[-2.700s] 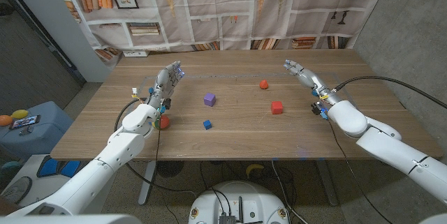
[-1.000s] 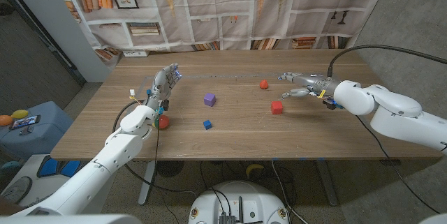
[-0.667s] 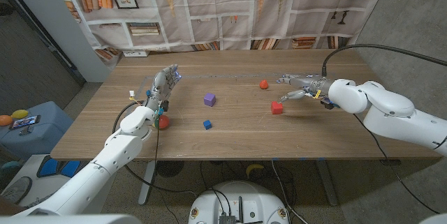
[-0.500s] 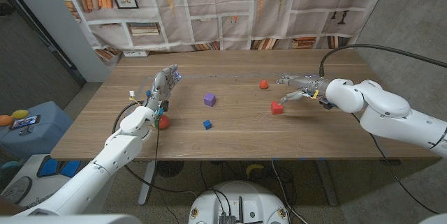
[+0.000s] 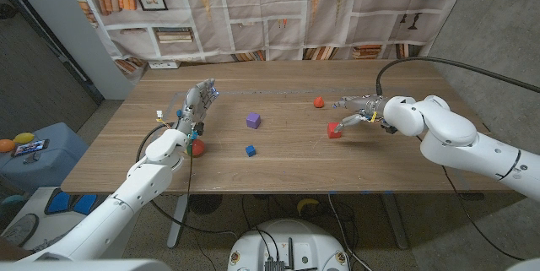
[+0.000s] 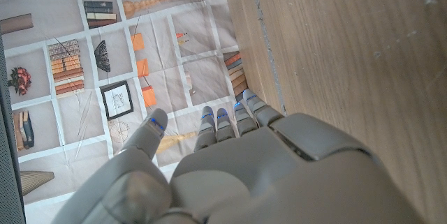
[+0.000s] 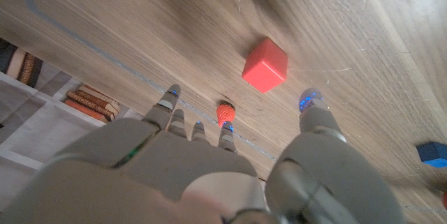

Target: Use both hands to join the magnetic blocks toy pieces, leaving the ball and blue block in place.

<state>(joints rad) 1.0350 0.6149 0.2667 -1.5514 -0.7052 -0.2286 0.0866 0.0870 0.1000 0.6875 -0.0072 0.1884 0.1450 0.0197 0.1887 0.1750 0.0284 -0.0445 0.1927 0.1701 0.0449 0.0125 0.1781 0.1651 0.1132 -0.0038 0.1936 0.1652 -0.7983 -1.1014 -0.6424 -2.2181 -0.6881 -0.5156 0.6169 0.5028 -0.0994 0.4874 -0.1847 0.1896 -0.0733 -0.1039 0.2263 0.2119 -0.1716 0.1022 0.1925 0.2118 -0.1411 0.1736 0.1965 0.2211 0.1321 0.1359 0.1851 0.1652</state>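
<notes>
So far nothing is joined — the red cube and purple cube sit well apart on the worktop. The right hand hovers open at the red cube, not yet gripping; the left hand waits, fingers spread, empty.

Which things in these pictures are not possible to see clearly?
- Head view: a red ball is half hidden behind the left arm.
- Head view: whether the right hand touches the red block is too small to tell.
- Right wrist view: the blue block is cut by the picture's edge.
</notes>
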